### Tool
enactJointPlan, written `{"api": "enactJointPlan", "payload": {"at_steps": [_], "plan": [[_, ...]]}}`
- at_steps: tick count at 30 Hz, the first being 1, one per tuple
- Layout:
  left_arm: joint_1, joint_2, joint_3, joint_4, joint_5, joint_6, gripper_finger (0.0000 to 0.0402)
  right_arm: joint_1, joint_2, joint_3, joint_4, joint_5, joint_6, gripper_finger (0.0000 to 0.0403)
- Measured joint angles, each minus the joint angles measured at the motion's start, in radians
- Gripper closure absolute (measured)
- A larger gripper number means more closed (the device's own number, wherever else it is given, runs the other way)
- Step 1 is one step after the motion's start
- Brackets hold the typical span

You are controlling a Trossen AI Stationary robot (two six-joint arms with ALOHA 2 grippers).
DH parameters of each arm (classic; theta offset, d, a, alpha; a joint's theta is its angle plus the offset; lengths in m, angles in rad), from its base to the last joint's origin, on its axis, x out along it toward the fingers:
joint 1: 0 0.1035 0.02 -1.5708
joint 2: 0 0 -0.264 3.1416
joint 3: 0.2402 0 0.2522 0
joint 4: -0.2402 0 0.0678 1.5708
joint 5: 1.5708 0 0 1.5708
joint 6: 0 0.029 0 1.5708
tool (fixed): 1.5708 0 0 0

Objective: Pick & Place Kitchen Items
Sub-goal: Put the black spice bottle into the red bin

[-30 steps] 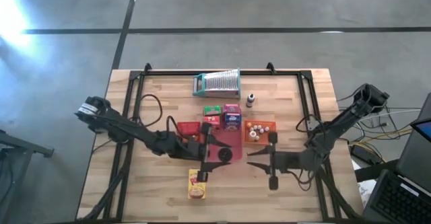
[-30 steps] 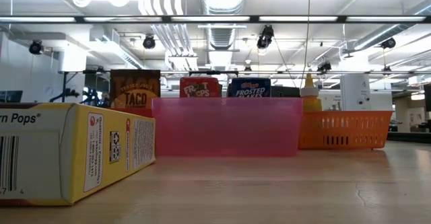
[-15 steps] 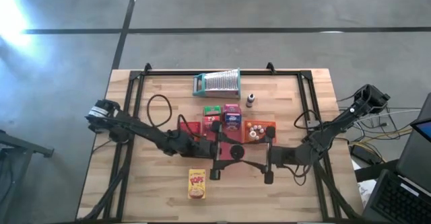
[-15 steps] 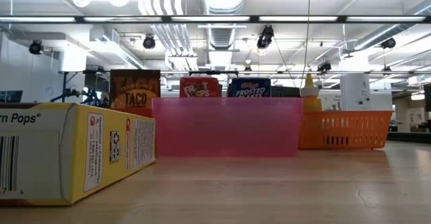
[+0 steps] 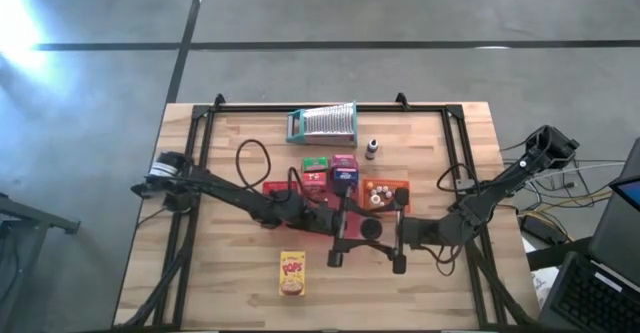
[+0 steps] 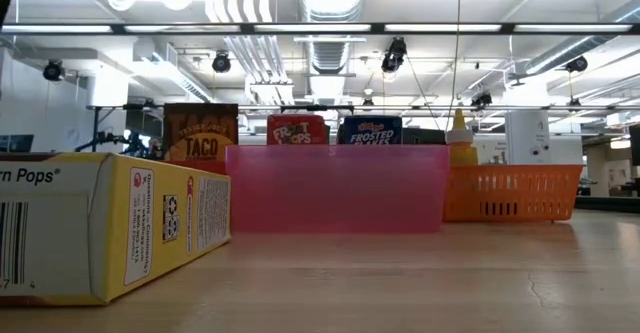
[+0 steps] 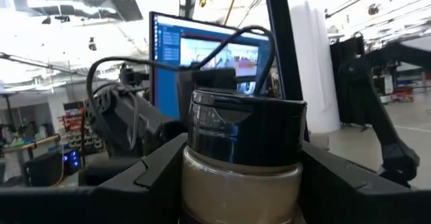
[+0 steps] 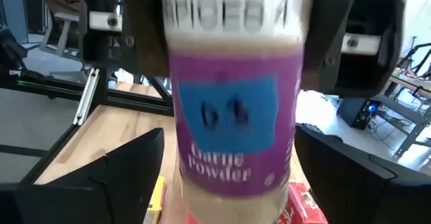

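A garlic powder spice jar with a purple label and a black lid hangs in the air above the table's middle. My left gripper is shut on it. My right gripper comes in level from the table's right and stands open, one finger on each side of the jar's lower part without touching it. In the high view the lid shows between the two grippers. A yellow Corn Pops box lies flat near the front edge. My left gripper pinches the jar's pale body just below the lid between its two fingers. The fingers come from the table's left, nearly level and tipped slightly up. The jar stands upright in the hold, lid up, lifted clear of the table.
A pink tray and an orange basket holding small jars sit mid-table. A green box and a blue-purple box stand behind them. A small bottle and a ribbed metal piece lie farther back.
My left gripper has carried the jar toward the table's right edge, up to my right gripper, keeping it upright and clear of the table. My right gripper has stayed in place and opened, so its fingers now flank the jar.
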Motion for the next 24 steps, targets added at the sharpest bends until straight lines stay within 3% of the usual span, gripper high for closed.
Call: {"api": "enactJointPlan", "payload": {"at_steps": [5, 15, 18, 24], "plan": [[0.0, 0.003, 0.011, 0.003, 0.013, 0.003, 0.0172, 0.0, 0.0, -0.001, -0.003, 0.0, 0.005, 0.0112], [0.001, 0.003, 0.009, -0.011, 0.011, -0.006, 0.0172, 0.0, 0.0, -0.001, -0.007, 0.0, -0.001, 0.0226], [0.002, -0.003, 0.011, -0.044, 0.007, -0.034, 0.017, 0.0, 0.001, -0.002, -0.026, 0.001, 0.014, 0.0232], [0.001, -0.08, 0.036, -0.331, -0.029, -0.066, 0.0132, 0.0, 0.001, -0.002, -0.127, 0.005, 0.084, 0.0218]]}}
